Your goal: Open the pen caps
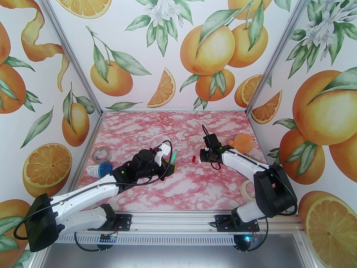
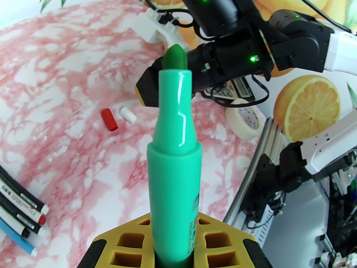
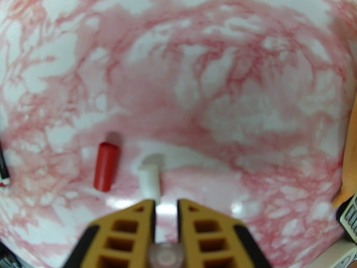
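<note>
**Left gripper** (image 2: pixel 174 227): clenched on a slim green plastic marker pen (image 2: pixel 173 138). The barrel is gripped between the yellow ribbed fingers (image 2: pixel 122 229); the pen projects straight out past the fingertips. The pen is uncapped; its dark green felt tip (image 2: pixel 175 57) is exposed at the far end.

**Right gripper** (image 3: pixel 166 205): closed to a narrow slit, tips held low over the pink-and-white marbled table top (image 3: pixel 223 93). A small pale round thing is seen deep between its fingers, too blurred to be identified; whether anything is gripped cannot be told.

**Caps:**
- A short red cylindrical plastic cap (image 3: pixel 106 166) is lying on its side on the table, ahead and to the left of the right gripper's tips and apart from them.
- A short white cylindrical plastic cap (image 3: pixel 150 179) is lying just ahead of that gripper's left fingertip; it is just beside the red cap, not touching it.
- From the left wrist, both caps are seen beyond the held pen and to its left, near the right gripper's tip.
- From the top view, the red cap is seen between the two grippers, nearer the right one.

**Other items:**
- A loose cluster of black-and-white and blue barrelled pens (image 2: pixel 22 205) is lying on the table to the left of the left gripper, near its fingers; their ends are white or red.
- A roll of cream masking tape (image 2: pixel 245 121) is lying on the table to the right of the held pen, under the right arm.
</note>
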Robot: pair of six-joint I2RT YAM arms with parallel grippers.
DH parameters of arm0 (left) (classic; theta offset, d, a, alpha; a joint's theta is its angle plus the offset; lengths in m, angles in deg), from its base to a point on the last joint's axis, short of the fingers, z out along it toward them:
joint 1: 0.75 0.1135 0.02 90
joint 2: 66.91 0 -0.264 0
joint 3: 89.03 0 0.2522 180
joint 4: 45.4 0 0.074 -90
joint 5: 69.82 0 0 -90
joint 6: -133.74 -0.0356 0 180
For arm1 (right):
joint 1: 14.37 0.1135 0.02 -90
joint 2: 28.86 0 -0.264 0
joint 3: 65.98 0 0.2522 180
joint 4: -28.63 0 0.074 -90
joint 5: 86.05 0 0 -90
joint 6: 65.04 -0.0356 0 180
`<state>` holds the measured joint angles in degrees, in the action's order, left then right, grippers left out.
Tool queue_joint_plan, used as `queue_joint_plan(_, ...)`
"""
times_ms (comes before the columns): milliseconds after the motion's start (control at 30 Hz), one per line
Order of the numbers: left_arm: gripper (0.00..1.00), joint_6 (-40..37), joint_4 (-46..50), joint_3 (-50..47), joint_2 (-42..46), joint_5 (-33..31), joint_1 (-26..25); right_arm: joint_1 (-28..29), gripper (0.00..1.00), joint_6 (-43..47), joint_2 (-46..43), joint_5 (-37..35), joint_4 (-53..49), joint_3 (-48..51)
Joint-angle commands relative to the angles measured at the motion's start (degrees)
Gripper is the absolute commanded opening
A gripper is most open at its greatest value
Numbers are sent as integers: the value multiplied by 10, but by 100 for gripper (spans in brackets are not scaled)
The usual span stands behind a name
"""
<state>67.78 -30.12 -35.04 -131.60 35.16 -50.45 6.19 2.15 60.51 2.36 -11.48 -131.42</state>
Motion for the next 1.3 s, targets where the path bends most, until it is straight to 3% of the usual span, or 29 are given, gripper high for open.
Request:
queue_joint_plan(0,7,3,-7,-3,0,0,-3,-5,17,4,17,-17,13,-17)
queue_joint_plan(1267,6,16,-13,-9,-20,-2,-6,-18,24,0,96,6,45,-26)
